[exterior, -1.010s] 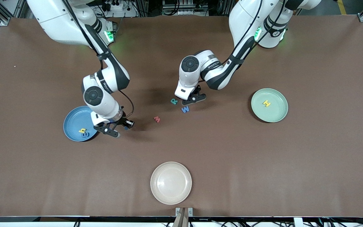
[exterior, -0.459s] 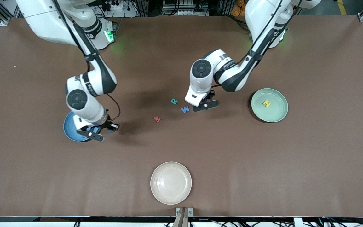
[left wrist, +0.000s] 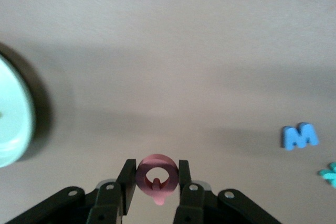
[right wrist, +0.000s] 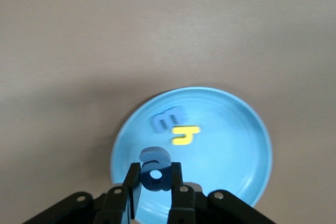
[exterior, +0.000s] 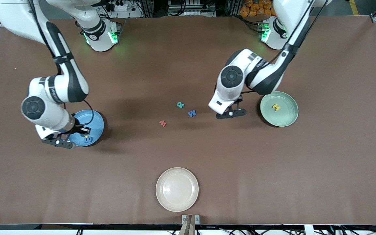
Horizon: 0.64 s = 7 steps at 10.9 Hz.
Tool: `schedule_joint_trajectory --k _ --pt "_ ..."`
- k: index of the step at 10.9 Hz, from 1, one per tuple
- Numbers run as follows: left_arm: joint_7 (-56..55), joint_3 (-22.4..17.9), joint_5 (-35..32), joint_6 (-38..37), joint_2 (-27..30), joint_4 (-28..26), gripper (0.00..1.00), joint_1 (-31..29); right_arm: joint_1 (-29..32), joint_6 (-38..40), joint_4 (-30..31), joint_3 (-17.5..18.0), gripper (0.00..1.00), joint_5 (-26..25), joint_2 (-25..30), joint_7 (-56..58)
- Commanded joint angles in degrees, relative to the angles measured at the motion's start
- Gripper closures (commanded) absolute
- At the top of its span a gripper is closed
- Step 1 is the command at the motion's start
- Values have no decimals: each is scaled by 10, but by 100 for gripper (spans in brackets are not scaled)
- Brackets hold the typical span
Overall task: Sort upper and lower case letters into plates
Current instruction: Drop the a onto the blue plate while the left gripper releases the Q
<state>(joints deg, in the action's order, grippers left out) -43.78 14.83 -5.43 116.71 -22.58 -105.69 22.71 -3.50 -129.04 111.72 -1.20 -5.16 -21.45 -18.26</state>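
Blue little "a" [right wrist: 155, 169] is sitting clamped in my right end effector [right wrist: 155, 182] over the sky-blue round plate [right wrist: 236, 145]; left end effector [left wrist: 156, 184] is pinching a pink ring-shaped letter [left wrist: 156, 174] near the mint plate [exterior: 286, 114]. Releasing too high could bounce them out.

Cream-white plate [exterior: 177, 189] on brown table [exterior: 305, 169], near front edge, approx mid-width.

The toy letters are pretty much the only readable stuff here. A yellow H [exterior: 275, 107] sits in the mint green plate [exterior: 287, 120]. On the bare table there's a teal R [exterior: 180, 104], a blue W [exterior: 192, 113] and a red M [exterior: 163, 123]. Lettering on the arms is too small to read.
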Motion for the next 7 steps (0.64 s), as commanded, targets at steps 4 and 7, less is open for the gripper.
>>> schedule_joint_trajectory --k 4,7 --pt "245 -17 12 -10 98 -118 95 -112 31 19 21 -8 83 -9 -15 32" --pt "309 -17 2 101 131 -227 94 -154 29 43 19 -8 0 -8 -21 35"
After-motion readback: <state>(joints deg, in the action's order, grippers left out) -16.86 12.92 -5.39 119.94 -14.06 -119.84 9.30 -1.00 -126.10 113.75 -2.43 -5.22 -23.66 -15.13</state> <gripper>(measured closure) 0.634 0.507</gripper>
